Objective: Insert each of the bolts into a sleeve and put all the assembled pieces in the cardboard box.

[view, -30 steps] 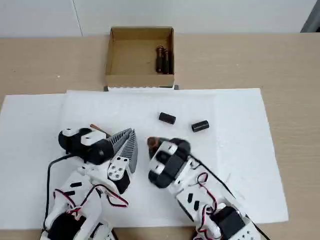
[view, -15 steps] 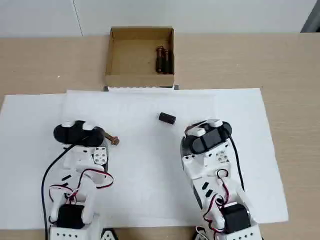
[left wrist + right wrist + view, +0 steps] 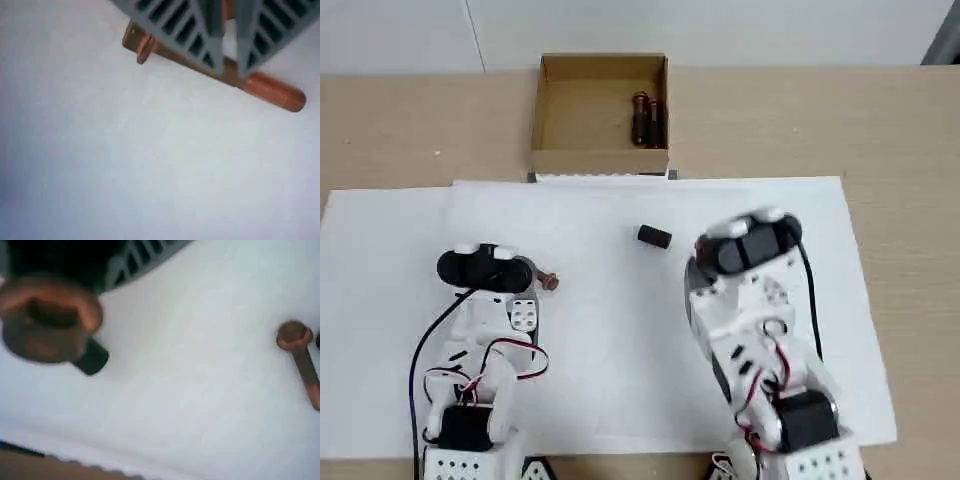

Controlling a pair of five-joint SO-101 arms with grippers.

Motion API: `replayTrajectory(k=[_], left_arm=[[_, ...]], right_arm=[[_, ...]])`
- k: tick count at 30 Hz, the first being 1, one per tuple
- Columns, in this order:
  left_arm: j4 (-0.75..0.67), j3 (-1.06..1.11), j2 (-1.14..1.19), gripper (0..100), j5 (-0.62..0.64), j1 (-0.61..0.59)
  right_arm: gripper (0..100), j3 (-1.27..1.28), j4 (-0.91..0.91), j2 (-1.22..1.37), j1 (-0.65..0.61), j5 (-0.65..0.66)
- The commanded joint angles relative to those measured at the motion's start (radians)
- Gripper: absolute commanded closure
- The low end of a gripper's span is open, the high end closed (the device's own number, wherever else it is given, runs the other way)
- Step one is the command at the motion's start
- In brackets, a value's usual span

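One bolt is in hand. The left tool [image 3: 229, 65] is nearly shut and empty above one bolt [image 3: 270, 90], which lies on the white sheet [image 3: 125, 165]. The right tool [image 3: 85, 275] grips a second bolt [image 3: 50, 320], its head close to the wrist camera. We see one loose sleeve [image 3: 653, 237] lying on the sheet between the arms, and assembled pieces [image 3: 645, 118] inside the cardboard box [image 3: 580, 110] on the bench [image 3: 900, 120].
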Motion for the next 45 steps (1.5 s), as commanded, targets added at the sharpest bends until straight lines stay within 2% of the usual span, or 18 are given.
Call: replayTrajectory(k=[1, 8, 21, 30, 35, 39, 45], left_arm=[[-0.021, -0.004, -0.012, 99, -0.008, -0.003], [-0.020, 0.005, -0.009, 99, -0.006, 0.003], [0.038, 0.005, -0.012, 99, -0.006, 0.003], [0.038, 0.005, -0.012, 99, -0.006, 0.003], [0.038, 0.005, -0.012, 99, -0.006, 0.003], [0.038, 0.005, -0.012, 99, -0.006, 0.003], [0.038, 0.005, -0.012, 99, -0.006, 0.003]], right_arm=[[99.6, -0.172, -0.122, 0.236, 0.035, -0.011], [99.5, -0.431, -0.337, 0.653, 0.077, -0.008], [99.5, -1.033, -0.470, 1.380, 0.077, -0.005], [99.5, -1.525, -0.483, 1.827, 0.062, 0.192], [99.5, -1.695, -0.479, 1.998, 0.045, 0.316], [99.0, -1.735, -0.455, 2.060, 0.019, 0.379], [86.0, -1.735, -0.409, 2.077, 0.001, 0.390]])
